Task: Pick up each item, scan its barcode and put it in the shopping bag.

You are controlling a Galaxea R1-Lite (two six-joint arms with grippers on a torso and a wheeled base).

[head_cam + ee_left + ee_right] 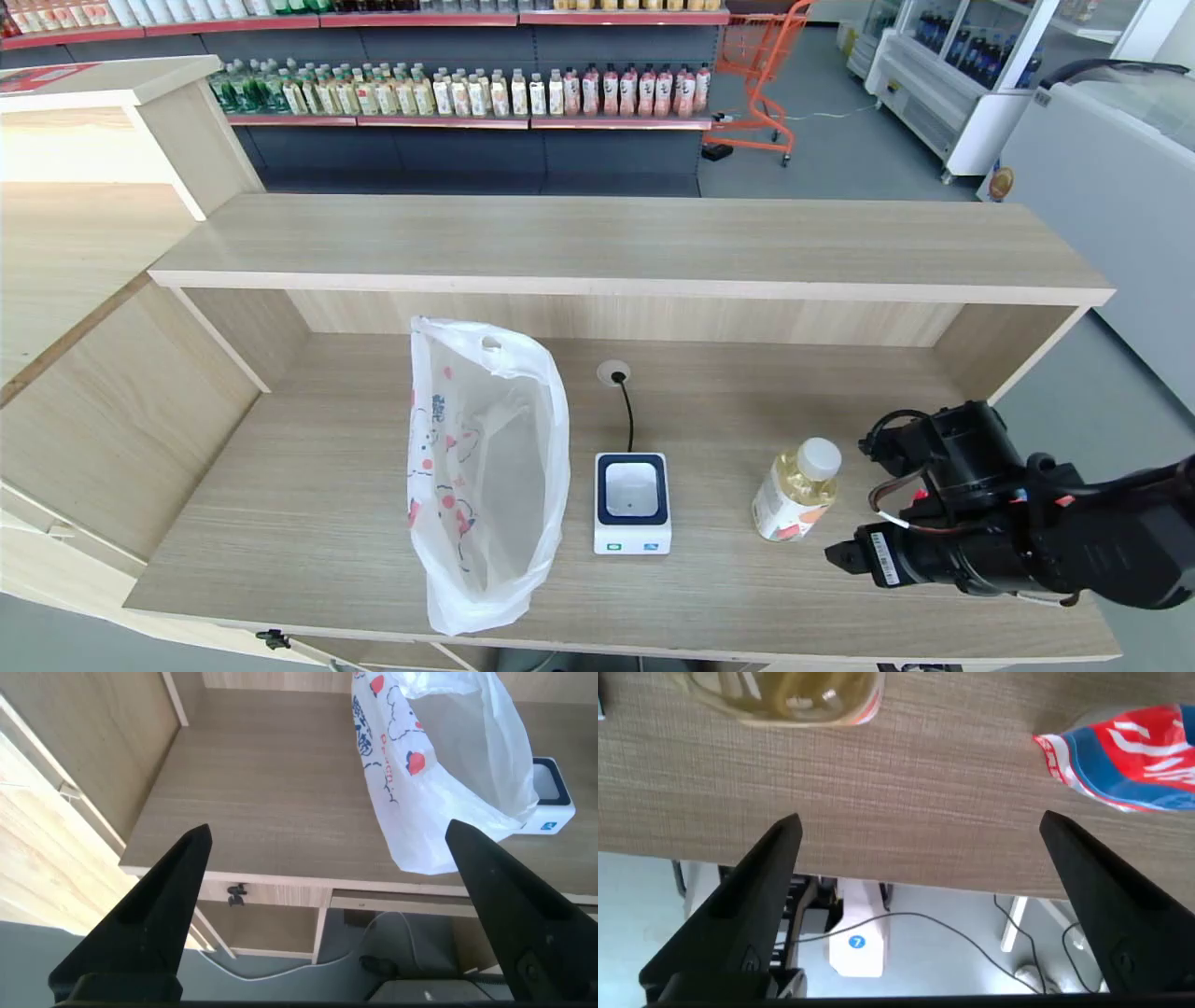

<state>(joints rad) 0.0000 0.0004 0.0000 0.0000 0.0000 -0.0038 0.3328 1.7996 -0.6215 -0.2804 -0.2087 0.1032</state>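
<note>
"Which arm is better placed for the bottle (795,490)?"

"The right one. The right pincer (920,826) hangs near the table's (327,523) front edge with its fingers wide apart. The bottle stands upright just beyond it, toward the scanner (632,504). A red-and-blue packet (1120,756) lies close by too."

"And the other arm?"

"The left pincer (329,833) is also spread. It sits off the front edge near the shopping bag (485,467), which looks empty to me."
</note>
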